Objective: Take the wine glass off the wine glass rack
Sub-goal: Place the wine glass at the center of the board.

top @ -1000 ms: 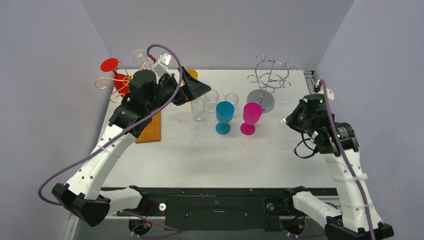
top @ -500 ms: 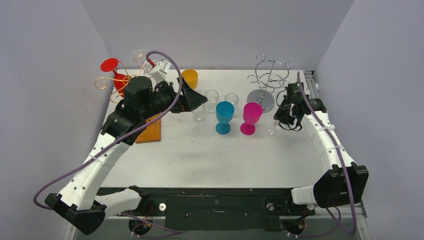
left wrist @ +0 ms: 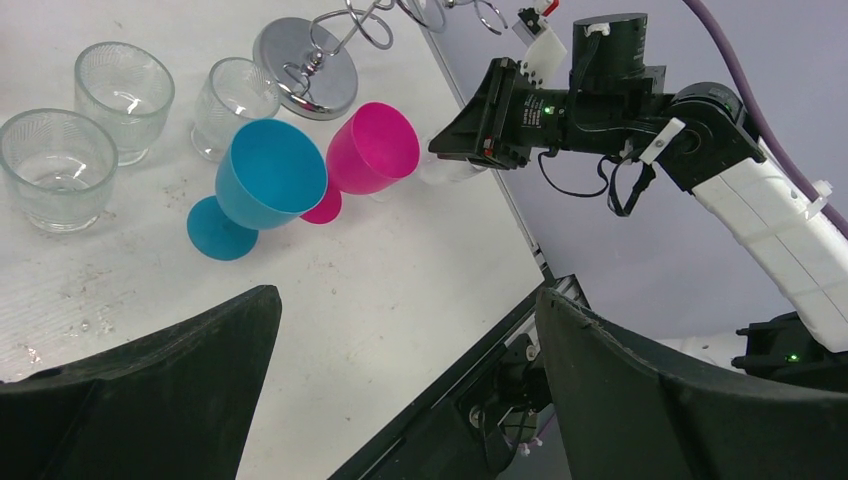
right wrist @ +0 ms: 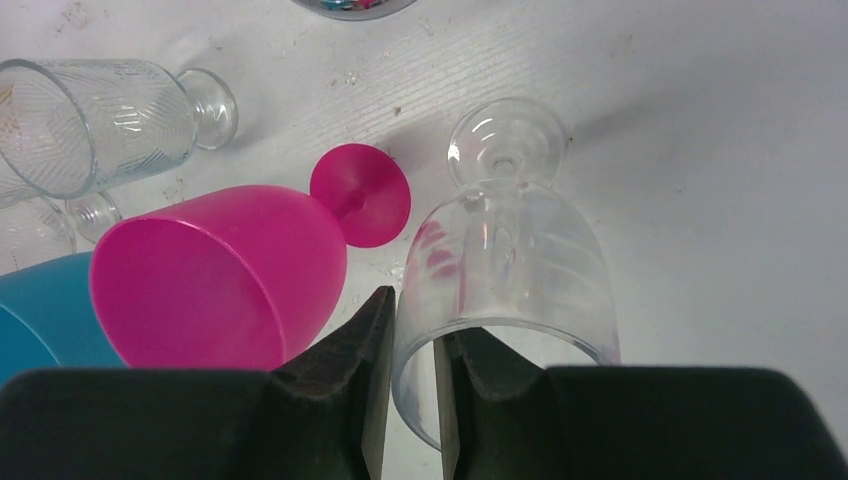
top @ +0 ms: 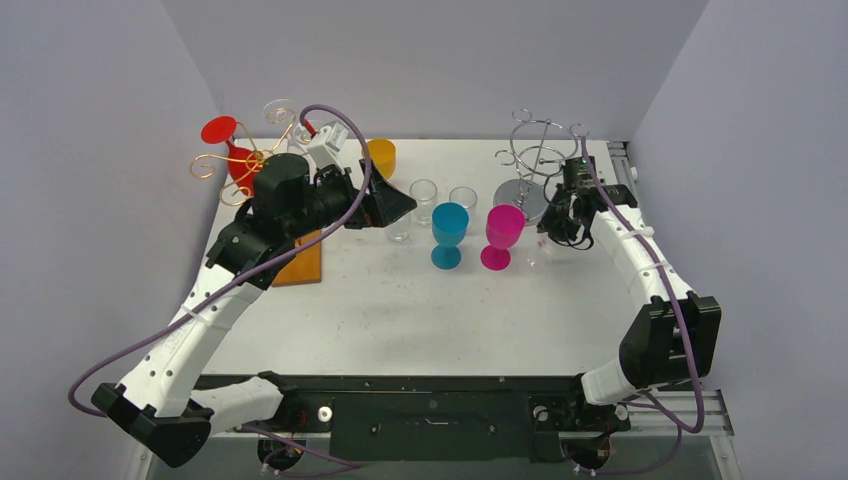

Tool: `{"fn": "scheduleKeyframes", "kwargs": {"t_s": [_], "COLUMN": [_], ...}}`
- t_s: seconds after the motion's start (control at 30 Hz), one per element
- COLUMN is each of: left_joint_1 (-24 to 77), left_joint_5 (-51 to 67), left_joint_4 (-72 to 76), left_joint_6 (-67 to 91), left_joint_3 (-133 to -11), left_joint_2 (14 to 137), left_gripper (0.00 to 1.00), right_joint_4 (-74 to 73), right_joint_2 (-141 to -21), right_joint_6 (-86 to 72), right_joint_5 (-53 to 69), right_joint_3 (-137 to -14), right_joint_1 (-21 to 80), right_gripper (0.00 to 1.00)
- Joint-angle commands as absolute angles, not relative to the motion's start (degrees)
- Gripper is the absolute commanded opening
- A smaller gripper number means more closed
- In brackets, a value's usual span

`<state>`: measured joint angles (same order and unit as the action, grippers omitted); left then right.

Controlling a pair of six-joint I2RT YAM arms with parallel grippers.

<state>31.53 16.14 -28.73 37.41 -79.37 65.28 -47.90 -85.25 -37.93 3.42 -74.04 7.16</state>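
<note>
White tabletop, closed in by pale lilac walls, lies under the clear wine glass, which is off its rack. The right gripper is opening around the bowl's wall, one finger inside the bowl and one outside. Bowl and stem run away from the fingertips to the round foot, which sits at or just above the table; I cannot tell whether it touches. Just outside the gripper's outer finger stands a pink goblet, its foot near the glass's foot, and a blue goblet stands farther out on that side. The silver rack stands on its chrome base just beyond the right gripper, apart from the glass. The left gripper hangs with its jaws spread wide and nothing between them. Three patterned tumblers sit ahead of its fingertips and an orange cup is close beside it. Behind its wrist, a copper rack carries a red glass, beyond a wooden board.
</note>
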Motion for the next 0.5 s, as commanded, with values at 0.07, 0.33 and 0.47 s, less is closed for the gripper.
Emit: {"fn": "scheduleKeyframes", "kwargs": {"t_s": [0.07,0.33,0.47], "left_joint_1": [31.8,31.8,31.8], "left_joint_5": [16.6,16.9,16.7], "left_joint_4": [-28.1,-27.8,-27.9], "left_joint_6": [36.2,36.2,36.2], "left_joint_3": [-80.5,-80.9,-81.1], "left_joint_2": [65.6,66.5,66.8], "left_gripper": [0.96,0.96,0.96], "right_joint_4": [-47.4,-48.5,-49.1], "right_joint_2": [-85.2,-84.1,-82.6], "right_joint_6": [-37.3,-37.0,-36.8], "right_joint_5": [1.2,0.3,0.2], "right_joint_3": [-78.7,-80.4,-80.8], "right_joint_1": [7.0,7.1,7.1], "right_gripper": [0.28,0.32,0.33]}}
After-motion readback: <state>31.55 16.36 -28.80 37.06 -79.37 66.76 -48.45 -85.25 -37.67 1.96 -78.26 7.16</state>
